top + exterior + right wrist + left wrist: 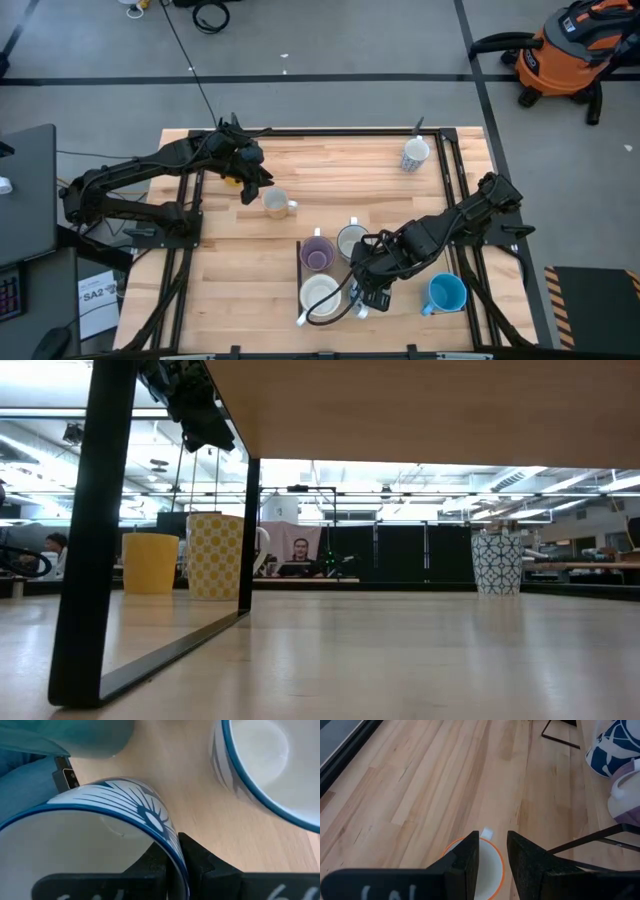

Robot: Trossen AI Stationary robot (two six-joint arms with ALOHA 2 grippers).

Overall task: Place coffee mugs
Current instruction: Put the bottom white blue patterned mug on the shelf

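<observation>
Toward the counter's (250, 300) five o'clock side of centre, the right pincer (368, 296) is clamping the rim of a white mug with blue markings (100, 835); in the right wrist view one finger is sitting inside the wall and the other outside it, pinching the blue-edged lip. Seen from above, that mug is mostly hidden under the pincer. At the pincer's nine o'clock a large white mug (320, 295) is standing just beside it; at its eleven o'clock are a purple mug (318, 253) and a white mug with a blue rim (351, 241), both next to a thin black frame (299, 262). At its three o'clock a blue mug (446, 293) is sitting a little apart.

Up at the counter's ten o'clock, the left pincer (247, 178) is hovering over an orange mug (487, 867). Its fingers (467, 860) are standing slightly apart, well above the mug's rim in the left wrist view. A cream mug (277, 204) is resting at that pincer's five o'clock, nearby. A patterned white mug (415, 154) is standing alone at the counter's one o'clock corner.
</observation>
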